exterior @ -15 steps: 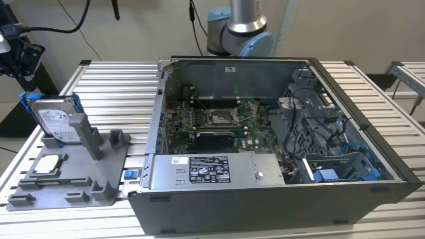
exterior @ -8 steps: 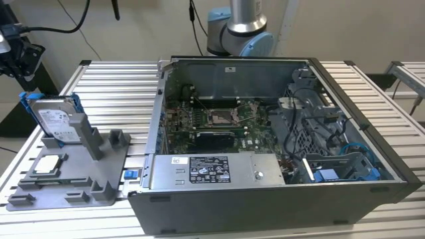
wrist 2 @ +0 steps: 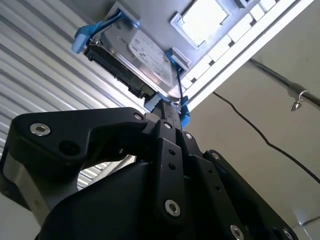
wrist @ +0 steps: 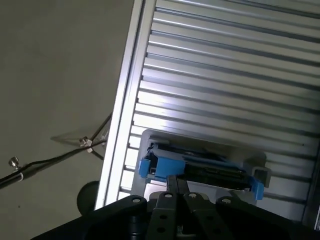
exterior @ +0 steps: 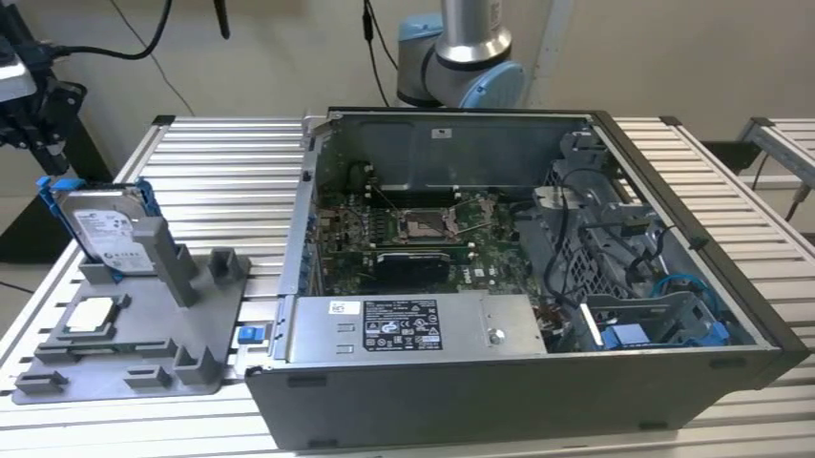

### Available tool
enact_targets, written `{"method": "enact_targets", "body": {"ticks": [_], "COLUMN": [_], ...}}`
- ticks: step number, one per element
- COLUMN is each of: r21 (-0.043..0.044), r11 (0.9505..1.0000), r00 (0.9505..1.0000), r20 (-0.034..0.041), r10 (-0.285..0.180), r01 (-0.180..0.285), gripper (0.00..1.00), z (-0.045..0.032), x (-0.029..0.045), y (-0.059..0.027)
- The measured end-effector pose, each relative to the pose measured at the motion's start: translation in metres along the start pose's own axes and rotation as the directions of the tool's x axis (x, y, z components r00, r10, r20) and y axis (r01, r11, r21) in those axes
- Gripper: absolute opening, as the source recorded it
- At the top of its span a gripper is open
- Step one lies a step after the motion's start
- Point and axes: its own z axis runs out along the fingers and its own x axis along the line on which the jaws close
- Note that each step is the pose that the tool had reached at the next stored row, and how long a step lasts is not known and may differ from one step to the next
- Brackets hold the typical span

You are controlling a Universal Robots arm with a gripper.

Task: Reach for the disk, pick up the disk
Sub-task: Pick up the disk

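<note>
**Disk upright in fixture at table corner; gripper close above its top edge**

The disk (exterior: 102, 227) stands on edge in a slot of the grey fixture (exterior: 153, 353), label facing outward. Its blue frame (exterior: 57, 183) runs along the top and sides. In both wrist views the disk (wrist 2: 145, 55) (wrist: 210, 171) lies directly past the gripper's tip. The gripper (exterior: 52, 148) (wrist 2: 169, 107) (wrist: 176, 181) sits at the frame's upper edge. The jaws are clenched; whether they are grasping the frame cannot be told, and contact with it cannot be confirmed.

Fixture: a square silver processor chip (exterior: 90, 315) lies flat in a recess below the disk. A small blue clip (exterior: 250, 334) sits just beside the fixture, between it and the open computer case (exterior: 510, 382).

Surface: a ribbed aluminium table (exterior: 210, 162) of parallel slats carries the fixture at the exterior view's left and the case at centre. The arm's base (exterior: 459, 52) rises behind the case. A second slatted table (exterior: 783, 134) stands apart at the exterior view's right.

Room: plain beige wall (exterior: 267, 48) with dark cables hanging. Past the table edge is a grey floor (wrist: 60, 75), crossed by a cable (wrist: 50, 161).
</note>
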Motion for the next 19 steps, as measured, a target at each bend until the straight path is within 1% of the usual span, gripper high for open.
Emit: {"method": "enact_targets", "body": {"ticks": [2,4,6,9,12,14,17,19], "r21": [0.0000,0.0000,-0.0001,-0.0001,-0.0004,-0.0006,-0.0011,-0.0013], "r11": [0.9994,0.9974,0.9941,0.9867,0.9762,0.9678,0.9527,0.9411], "r00": [0.9994,0.9974,0.9941,0.9867,0.9762,0.9678,0.9526,0.9411], "r20": [-0.0010,-0.0021,-0.0029,-0.0042,-0.0059,-0.0070,-0.0085,-0.0095], "r10": [-0.035,-0.072,-0.108,-0.162,-0.217,-0.252,-0.304,-0.338], "r01": [0.035,0.072,0.108,0.162,0.217,0.252,0.304,0.338], "gripper": [0.00,0.00,0.00,0.00,0.00,0.00,0.00,0.00], "z": [0.0000,0.0000,0.0000,0.0000,0.0000,0.0000,0.0000,0.0000], "x": [0.0000,0.0000,0.0000,0.0000,0.0000,0.0000,0.0000,0.0000], "y": [0.0000,0.0000,0.0000,0.0000,0.0000,0.0000,0.0000,0.0000]}}
